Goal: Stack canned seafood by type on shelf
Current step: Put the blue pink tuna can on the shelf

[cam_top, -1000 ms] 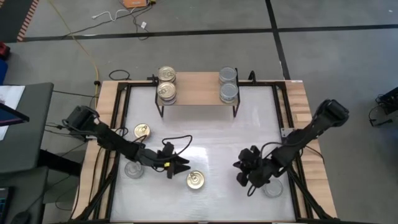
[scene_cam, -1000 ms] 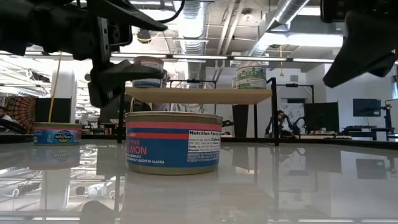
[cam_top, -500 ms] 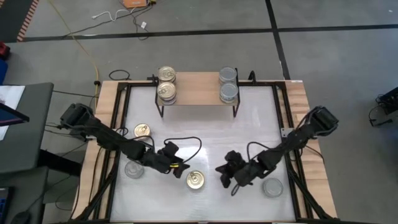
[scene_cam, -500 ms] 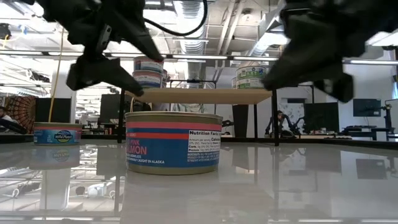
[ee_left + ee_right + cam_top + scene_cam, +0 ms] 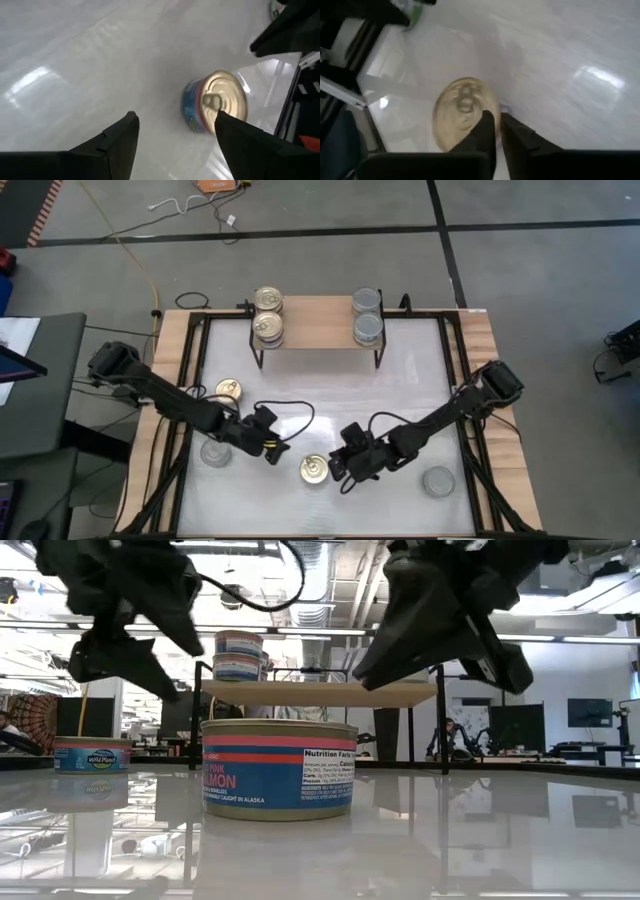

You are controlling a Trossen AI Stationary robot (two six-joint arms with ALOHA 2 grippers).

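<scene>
A gold-lidded can [image 5: 315, 469] with a blue and pink label [image 5: 278, 770] stands upright on the white table near its front edge. My left gripper [image 5: 275, 448] hovers open just to its left, and in the left wrist view the can [image 5: 217, 107] lies beyond the spread fingers. My right gripper [image 5: 342, 468] hangs shut just to the can's right. Its fingertips [image 5: 492, 127] stand beside the lid's rim [image 5: 462, 112], and in the low view [image 5: 440, 630] it is above the can. The shelf [image 5: 315, 332] at the far edge bears gold-lidded cans [image 5: 268, 328] on its left and silver-lidded cans [image 5: 367, 328] on its right.
Another gold-lidded can [image 5: 229, 390] stands at the table's left. One silver-lidded can [image 5: 214, 452] stands under my left arm, another [image 5: 438, 480] at the near right. A black frame rail [image 5: 190, 380] runs along the table's sides. Bare white table lies between the shelf and the grippers.
My right gripper has swept toward the table's left, from over the near-right silver-lidded can to beside the gold-lidded can, rolling as it went. My left gripper has drawn back a little from that can, sunk and tipped up. The can has stayed put.
</scene>
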